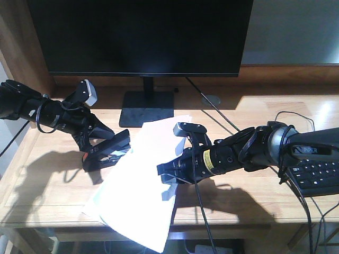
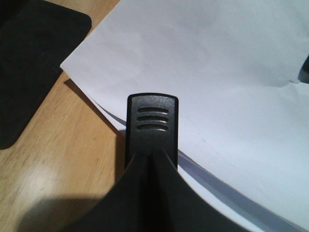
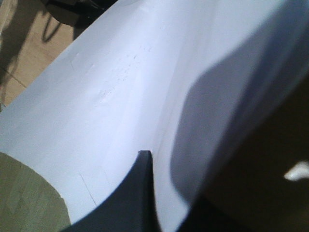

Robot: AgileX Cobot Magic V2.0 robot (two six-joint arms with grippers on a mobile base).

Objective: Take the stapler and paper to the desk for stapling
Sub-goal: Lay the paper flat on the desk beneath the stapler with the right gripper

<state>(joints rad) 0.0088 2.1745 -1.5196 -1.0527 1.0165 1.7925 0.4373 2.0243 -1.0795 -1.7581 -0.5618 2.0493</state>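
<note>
The left fingers (image 1: 98, 144) are clamped on the black stapler (image 1: 112, 148), held low over the bench (image 1: 47, 185) with its grooved nose (image 2: 152, 115) just over the left edge of the paper (image 1: 137, 201). The right fingers (image 1: 172, 172) are closed on the sheet's right edge, lifting it a little. The paper lies mid-bench, its near corner hanging past the near rim. At the far side stands a dark monitor (image 1: 143, 32) on its base (image 1: 148, 108), and a keyboard (image 1: 318, 174) sits at the right.
</note>
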